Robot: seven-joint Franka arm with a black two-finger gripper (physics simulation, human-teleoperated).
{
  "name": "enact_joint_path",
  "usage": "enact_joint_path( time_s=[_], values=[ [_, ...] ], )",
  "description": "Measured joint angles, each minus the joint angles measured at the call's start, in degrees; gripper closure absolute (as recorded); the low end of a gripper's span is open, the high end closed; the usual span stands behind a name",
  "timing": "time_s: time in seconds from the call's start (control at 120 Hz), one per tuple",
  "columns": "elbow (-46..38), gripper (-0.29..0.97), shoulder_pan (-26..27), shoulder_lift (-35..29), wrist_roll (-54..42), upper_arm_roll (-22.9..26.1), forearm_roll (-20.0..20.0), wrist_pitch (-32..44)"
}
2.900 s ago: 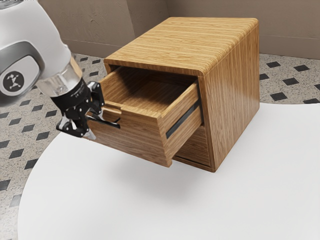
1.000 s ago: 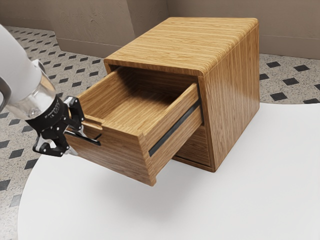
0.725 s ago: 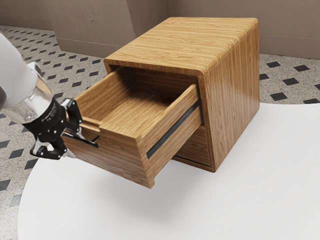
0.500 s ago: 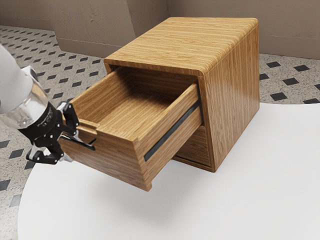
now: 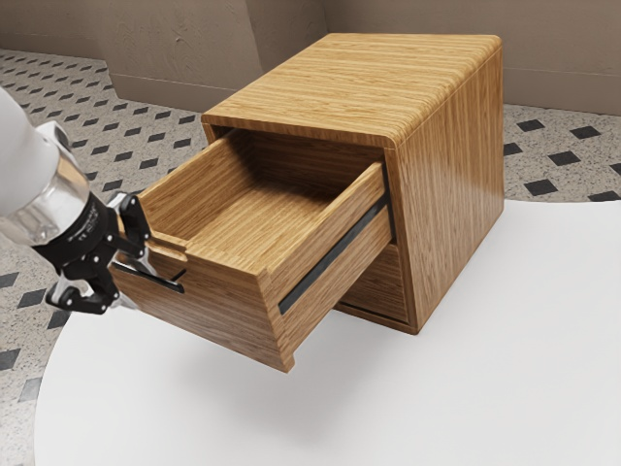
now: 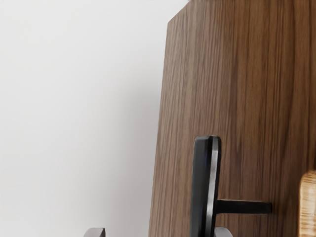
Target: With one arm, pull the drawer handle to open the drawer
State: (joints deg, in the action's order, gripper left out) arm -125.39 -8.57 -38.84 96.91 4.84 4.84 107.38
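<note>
A wooden cabinet (image 5: pixel 427 126) stands on a round white worktop (image 5: pixel 437 388), with a tiled floor (image 5: pixel 58 78) beyond the edge. Its upper drawer (image 5: pixel 218 306) stands well out of the cabinet body toward the exterior view's left, so the empty wooden interior is open to view from above and a dark slide rail (image 5: pixel 335 254) shows along its side. A second drawer front (image 5: pixel 378 286) sits flush in the cabinet beneath it. The drawer handle (image 5: pixel 155 280), a slim dark bar held off the drawer front on short posts, lies across the front panel near the middle of the drawer's width. The white arm (image 5: pixel 29 184) enters from the exterior view's left, and its black claw (image 5: pixel 126 264) is at that handle, its fingers spread with the bar passing between them. In the wrist view the handle (image 6: pixel 205 187) runs up against the dark wood of the drawer front, and two grey fingertips (image 6: pixel 95 232) show at the picture's edge: one sits right beside the bar, the other well apart from it over the white worktop (image 6: pixel 74 98). The claw is thus released, hooked behind the bar rather than clamped on it.
</note>
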Motion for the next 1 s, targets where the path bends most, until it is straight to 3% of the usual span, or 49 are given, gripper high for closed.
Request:
enact_joint_path(
  time_s=[0.35, 0.4, 0.517, 0.65, 0.8, 1.0],
  values=[
    [5.90, 0.45, 0.09, 0.62, -2.06, 1.40, 3.16, -0.23],
    [10.58, 0.45, 0.15, 2.90, -2.44, 1.43, 3.32, -1.74],
    [25.11, 0.27, -0.80, 10.15, -3.44, -0.36, 3.00, -10.00],
    [39.78, 0.14, -0.61, 16.25, -2.62, -1.83, -3.20, -23.14],
    [38.32, 0.07, 0.62, 16.51, -1.07, -1.86, -5.87, -31.59],
    [34.58, 0.03, 1.92, 16.21, 0.43, -1.68, -6.55, -36.02]
  ],
)
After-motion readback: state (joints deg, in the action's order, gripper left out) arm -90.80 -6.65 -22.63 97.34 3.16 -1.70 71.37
